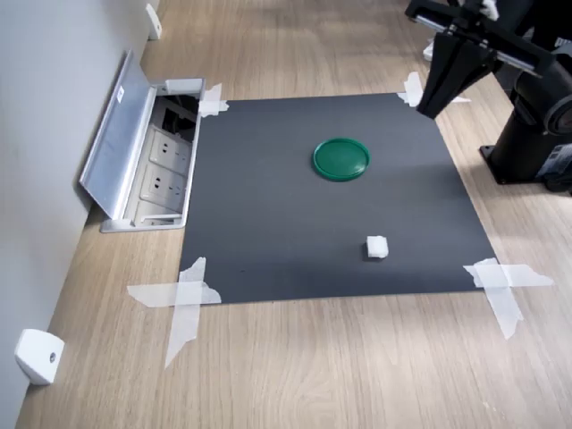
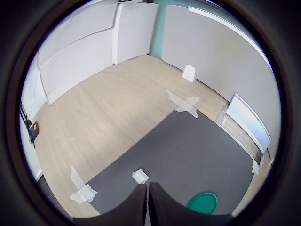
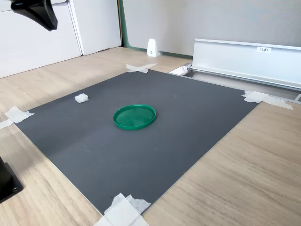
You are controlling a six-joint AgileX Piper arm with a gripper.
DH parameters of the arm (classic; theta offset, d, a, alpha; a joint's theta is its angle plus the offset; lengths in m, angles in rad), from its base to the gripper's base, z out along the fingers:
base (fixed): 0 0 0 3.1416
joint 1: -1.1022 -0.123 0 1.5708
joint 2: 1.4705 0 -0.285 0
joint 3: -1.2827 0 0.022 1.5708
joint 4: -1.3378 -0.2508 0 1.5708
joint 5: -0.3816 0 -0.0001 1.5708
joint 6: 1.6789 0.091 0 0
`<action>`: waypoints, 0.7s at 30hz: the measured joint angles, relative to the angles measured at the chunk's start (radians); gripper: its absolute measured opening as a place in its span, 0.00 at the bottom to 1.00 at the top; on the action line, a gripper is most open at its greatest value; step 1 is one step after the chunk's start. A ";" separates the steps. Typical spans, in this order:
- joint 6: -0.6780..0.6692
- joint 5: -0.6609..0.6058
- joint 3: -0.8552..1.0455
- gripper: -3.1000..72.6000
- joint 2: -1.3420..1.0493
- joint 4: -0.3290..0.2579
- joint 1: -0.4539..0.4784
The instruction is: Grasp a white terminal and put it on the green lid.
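In the first exterior view, an open floor socket box is seen at the first exterior view's left, beside a dark mat taped to the wood floor. The green lid is found near the mat's middle, lying flat. The white terminal is seen further toward the first exterior view's right and nearer the camera, well apart from the lid and resting alone on the mat. The gripper is held high over the mat's right side, nothing being carried; in the wrist view its fingers are seen pressed together.

The terminal is judged light, stiff and easily nudged, so it should be pinched across two opposite flat sides, the jaws being opened first.
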 joint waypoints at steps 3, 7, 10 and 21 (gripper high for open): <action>-0.019 -0.050 -0.028 0.03 0.040 0.002 0.000; -0.065 -0.140 -0.081 0.03 0.118 0.043 -0.011; -0.080 -0.148 -0.122 0.03 0.153 0.125 -0.072; -0.011 -0.173 -0.154 0.18 0.248 0.427 -0.418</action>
